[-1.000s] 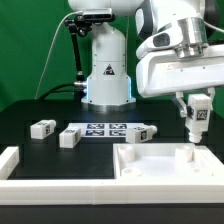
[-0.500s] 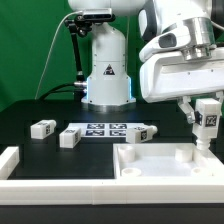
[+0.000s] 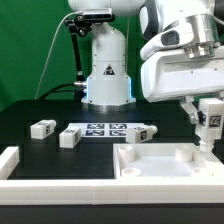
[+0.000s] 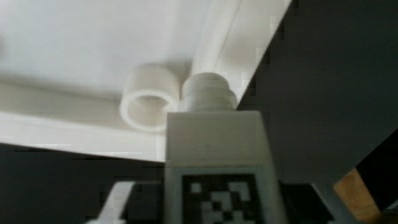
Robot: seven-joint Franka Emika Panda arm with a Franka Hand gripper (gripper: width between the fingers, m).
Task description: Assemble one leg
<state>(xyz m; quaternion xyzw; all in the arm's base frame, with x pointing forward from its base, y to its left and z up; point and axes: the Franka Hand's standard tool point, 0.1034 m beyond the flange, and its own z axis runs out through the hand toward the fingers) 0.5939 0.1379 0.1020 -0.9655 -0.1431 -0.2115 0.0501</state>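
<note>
My gripper is shut on a white leg with a marker tag, held upright just above the near right corner of the large white square rimmed panel. In the wrist view the leg fills the middle and its peg tip sits right beside a round socket in the panel's corner. Three more legs lie on the black table: one at the exterior view's left, one beside it, one behind the panel.
The marker board lies flat between the loose legs. A white rail runs along the front and the exterior view's left. The arm's white base stands behind, before a green backdrop.
The gripper with the leg has moved toward the exterior view's right, from over the panel's corner area to nearer its right edge. Little moved in the last half second.
</note>
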